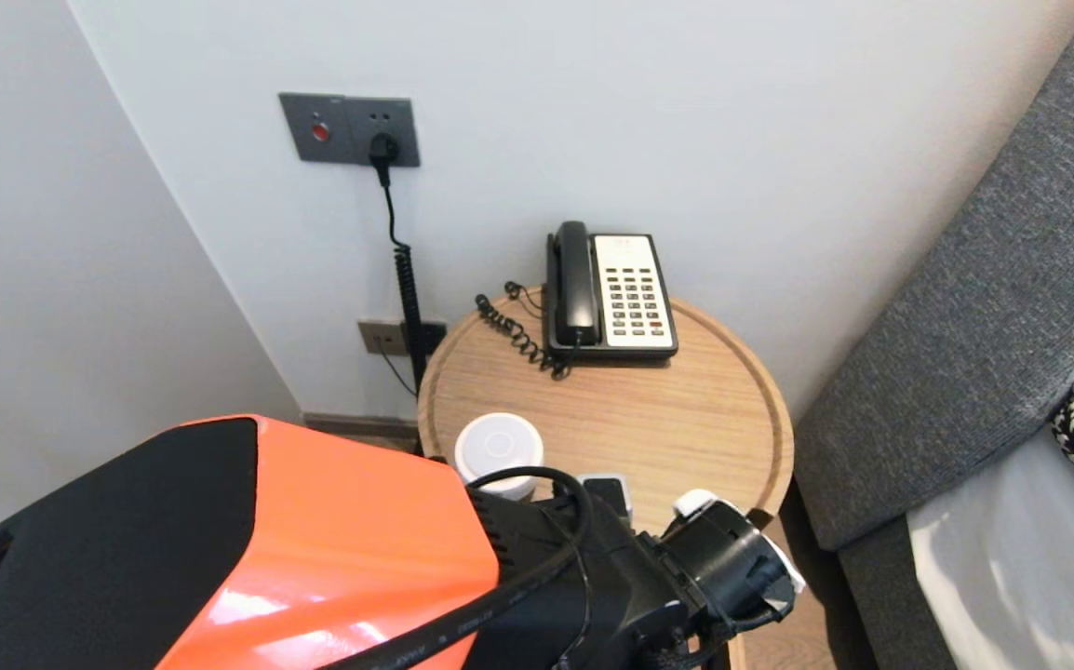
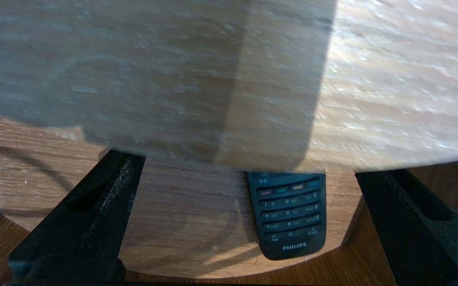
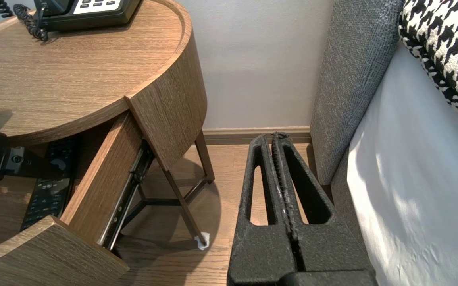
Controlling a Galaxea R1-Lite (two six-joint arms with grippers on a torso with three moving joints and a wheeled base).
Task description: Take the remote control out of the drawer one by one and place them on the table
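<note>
Your left pincer (image 2: 248, 166), spread wide, hangs in the open drawer (image 2: 181, 214) at the round surface's (image 1: 649, 409) six o'clock edge, over a flat-lying remote (image 2: 290, 214). The remote looks light, rigid and slick, so grip across its narrow sides. The right pincer (image 3: 274, 139) is clenched and parked beside the bed (image 3: 391, 178).

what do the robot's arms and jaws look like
The left arm has an orange shell with a black panel, then a black wrist with white caps and a thick black cable bearing white lettering. Both pairs of jaws are black, rough-surfaced wedges; the right pair has long slots.
</note>
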